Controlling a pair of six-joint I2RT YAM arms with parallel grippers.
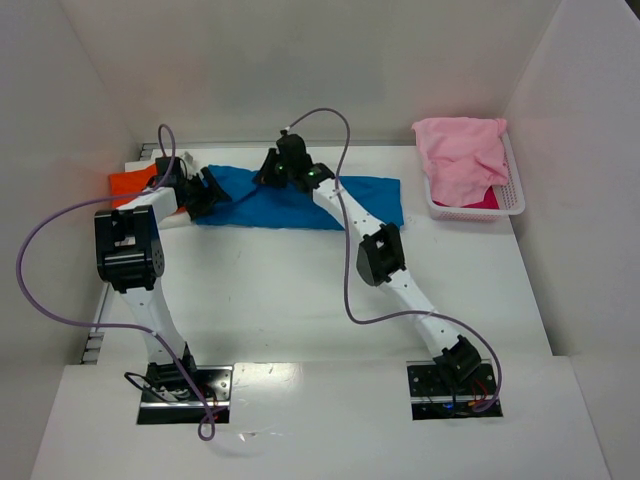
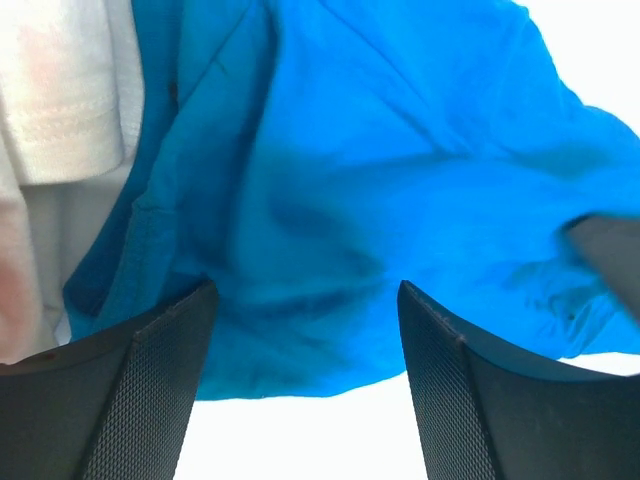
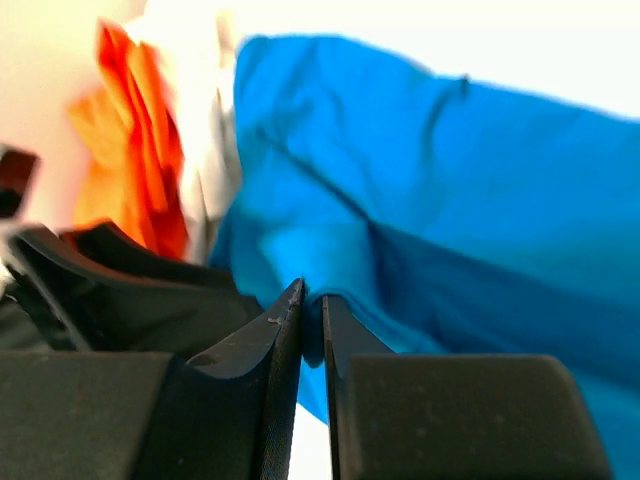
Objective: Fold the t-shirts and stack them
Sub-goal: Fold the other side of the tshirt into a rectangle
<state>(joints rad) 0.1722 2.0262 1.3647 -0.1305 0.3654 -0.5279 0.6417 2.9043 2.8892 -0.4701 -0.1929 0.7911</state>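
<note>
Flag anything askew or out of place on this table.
The pink t-shirt is heaped crumpled in the white basket, spilling over its rim. The blue t-shirt lies rumpled, and the orange t-shirt is bunched at the far left. Nothing looks damaged.

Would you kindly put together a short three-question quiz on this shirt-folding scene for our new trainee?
1. Is the left tool open or shut?
2. True or false: the pink t-shirt lies heaped over the white basket.
3. Which t-shirt does the right tool pinch? A orange, B blue, C pink.
Key: 1 open; 2 true; 3 B, the blue t-shirt.
</note>
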